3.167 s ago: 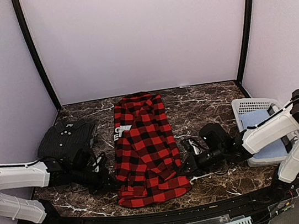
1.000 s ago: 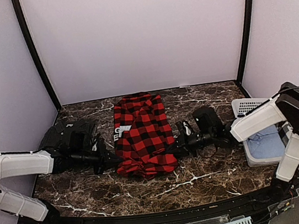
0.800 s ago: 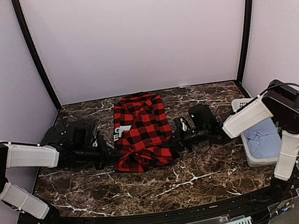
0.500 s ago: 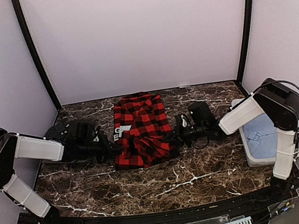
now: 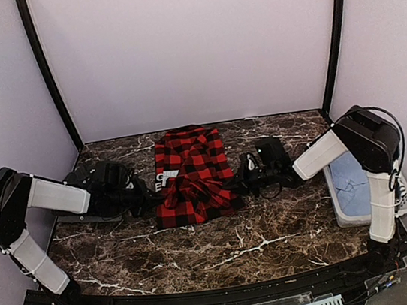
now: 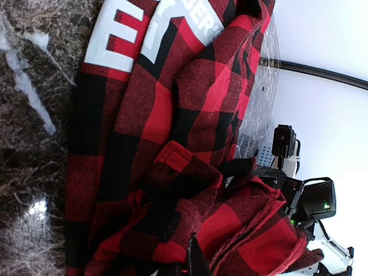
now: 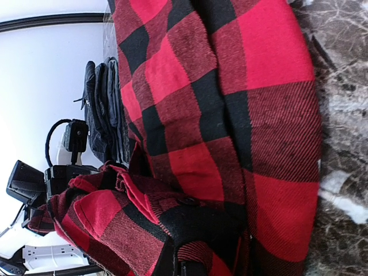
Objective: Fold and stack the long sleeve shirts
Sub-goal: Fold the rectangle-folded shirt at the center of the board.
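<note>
Folding is under way at the middle of the counter (image 5: 239, 246), where a red-and-black flannel shirt (image 5: 191, 171) lies lengthwise, its collar end toward the far edge. The left pincer (image 5: 152, 199) and the right pincer (image 5: 240, 183) each clamp a near corner of the hem. They hold it raised and bunched over the shirt's lower half, seemingly so the bottom can be laid across the top in one even fold. Both wrist views show the checked cloth gathered right at the fingers, which it largely hides. The white lettering (image 6: 126, 34) on its checks faces up on the shirt's left side.

A charcoal shirt (image 7: 109, 103) sits folded near the far left corner, just beyond the left arm. It seems parked there as the base of the stack, or as the piece to go on top. Along the right edge a white basket (image 5: 406, 203) holds a pale blue cloth (image 5: 352, 181), well apart from the work.

Counted: two shirts, two pincers, one basket, one blue cloth. The fold looks roughly half made, and the stacking is not yet done.
</note>
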Controlling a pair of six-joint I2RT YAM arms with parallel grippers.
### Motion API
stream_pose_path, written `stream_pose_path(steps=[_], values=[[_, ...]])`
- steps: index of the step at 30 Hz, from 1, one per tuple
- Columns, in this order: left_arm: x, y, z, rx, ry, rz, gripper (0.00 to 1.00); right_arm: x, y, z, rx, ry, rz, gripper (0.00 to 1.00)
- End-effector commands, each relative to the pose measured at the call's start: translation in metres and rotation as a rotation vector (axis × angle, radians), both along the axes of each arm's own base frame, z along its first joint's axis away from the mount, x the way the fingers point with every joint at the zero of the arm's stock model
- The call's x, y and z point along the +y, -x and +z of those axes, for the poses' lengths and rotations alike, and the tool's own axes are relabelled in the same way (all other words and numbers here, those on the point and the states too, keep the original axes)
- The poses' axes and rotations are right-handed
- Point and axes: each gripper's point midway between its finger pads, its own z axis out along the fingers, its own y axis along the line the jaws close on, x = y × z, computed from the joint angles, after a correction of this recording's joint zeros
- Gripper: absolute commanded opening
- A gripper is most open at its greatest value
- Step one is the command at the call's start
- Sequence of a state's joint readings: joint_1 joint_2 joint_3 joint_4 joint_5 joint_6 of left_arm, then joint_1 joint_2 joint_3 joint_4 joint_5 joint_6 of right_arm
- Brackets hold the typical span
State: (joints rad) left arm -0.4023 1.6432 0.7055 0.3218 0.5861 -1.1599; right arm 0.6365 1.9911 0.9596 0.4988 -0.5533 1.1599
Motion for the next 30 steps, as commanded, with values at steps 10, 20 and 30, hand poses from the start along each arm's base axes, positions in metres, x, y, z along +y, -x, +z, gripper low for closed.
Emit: stream_pose_path(steps=[10, 20, 30], values=[[0.0, -0.021, 0.003, -0.061, -0.01, 0.007, 0.0, -0.002, -0.021, 0.019, -0.071, -0.04, -0.013, 0.0], [0.018, -0.032, 0.027, -0.171, -0.097, 0.045, 0.61, -0.009, -0.019, 0.054, -0.172, -0.02, 0.001, 0.46], [0.025, -0.03, 0.058, -0.319, -0.186, -0.021, 0.6, -0.027, -0.012, 0.058, -0.318, 0.16, 0.038, 0.52]])
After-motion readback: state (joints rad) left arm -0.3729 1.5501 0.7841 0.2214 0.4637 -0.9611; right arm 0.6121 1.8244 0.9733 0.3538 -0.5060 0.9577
